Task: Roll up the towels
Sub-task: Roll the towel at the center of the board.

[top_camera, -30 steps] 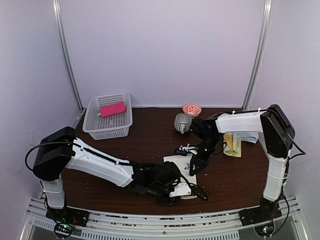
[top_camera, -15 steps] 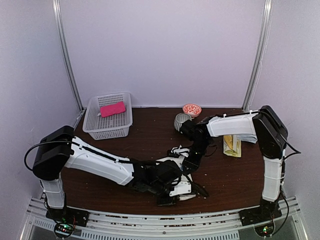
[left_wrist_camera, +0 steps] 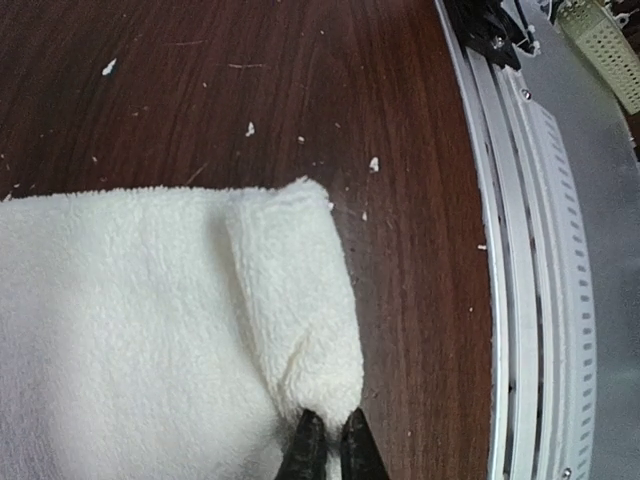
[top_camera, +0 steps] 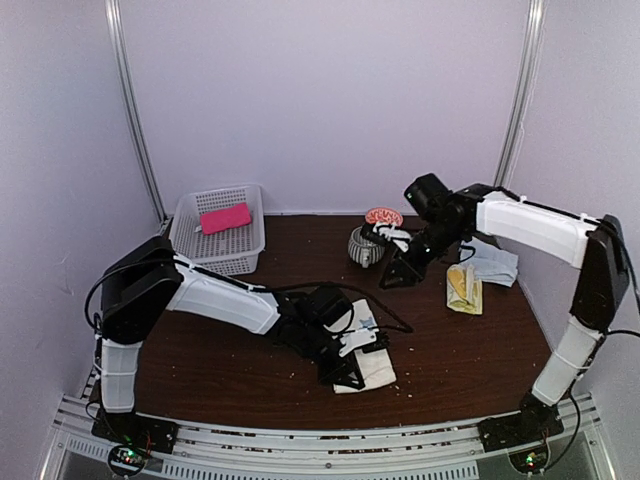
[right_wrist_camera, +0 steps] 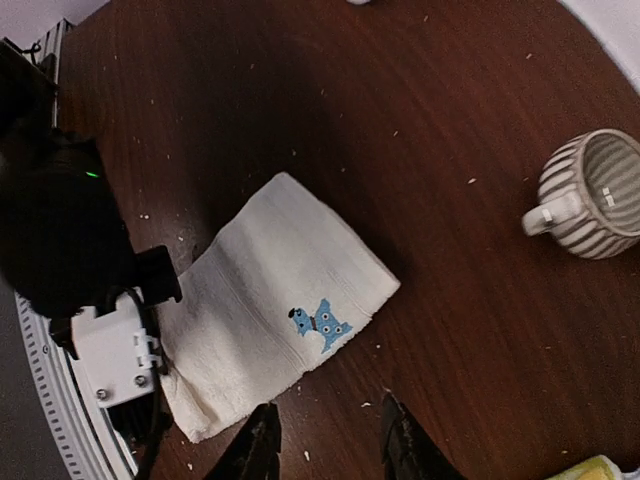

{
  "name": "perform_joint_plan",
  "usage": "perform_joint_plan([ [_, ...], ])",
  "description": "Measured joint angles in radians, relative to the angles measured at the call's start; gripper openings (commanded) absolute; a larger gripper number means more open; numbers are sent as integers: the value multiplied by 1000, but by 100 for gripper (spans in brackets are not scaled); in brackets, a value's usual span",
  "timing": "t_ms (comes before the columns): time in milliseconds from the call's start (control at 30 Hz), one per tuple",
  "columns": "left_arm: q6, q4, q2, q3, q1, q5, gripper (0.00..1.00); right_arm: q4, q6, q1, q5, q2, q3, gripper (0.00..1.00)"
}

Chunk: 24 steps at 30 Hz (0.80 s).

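The cream-white towel (top_camera: 368,352) with a small blue mark (right_wrist_camera: 320,321) lies flat on the table near the front. My left gripper (left_wrist_camera: 326,448) is shut on its near edge, which is curled over into a short fold (left_wrist_camera: 295,300). My right gripper (right_wrist_camera: 325,440) is open and empty, held high above the table behind the towel, near the mug; it also shows in the top view (top_camera: 392,275). A bright pink towel (top_camera: 225,217) lies in the white basket (top_camera: 192,262) at the back left. A yellow towel (top_camera: 463,288) and a pale blue-grey towel (top_camera: 492,266) lie at the right.
A grey striped mug (top_camera: 364,245) and a small red-patterned bowl (top_camera: 384,218) stand at the back centre. The mug also shows in the right wrist view (right_wrist_camera: 594,195). The metal rail (left_wrist_camera: 520,250) runs along the table's front edge close to my left gripper.
My right gripper has let go of the cream-white towel and risen back toward the mug. My left gripper has turned in place, and the towel lies flatter with its near edge folded.
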State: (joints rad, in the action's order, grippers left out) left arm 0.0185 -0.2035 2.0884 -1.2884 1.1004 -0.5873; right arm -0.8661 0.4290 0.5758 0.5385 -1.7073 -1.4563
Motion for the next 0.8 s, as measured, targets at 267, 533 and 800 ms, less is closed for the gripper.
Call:
perform_joint_plan([
  [267,-117,-97,174,-194,-63,-276,0,-21,126,-56,41,340,-4,48],
  [533,-230,-107,233,-231,-98,-415,0,-129,379,44,124,524,40,48],
  [800,-265,-112,239,-237,-100,-423,0,82,325,428,-194,469,591,47],
])
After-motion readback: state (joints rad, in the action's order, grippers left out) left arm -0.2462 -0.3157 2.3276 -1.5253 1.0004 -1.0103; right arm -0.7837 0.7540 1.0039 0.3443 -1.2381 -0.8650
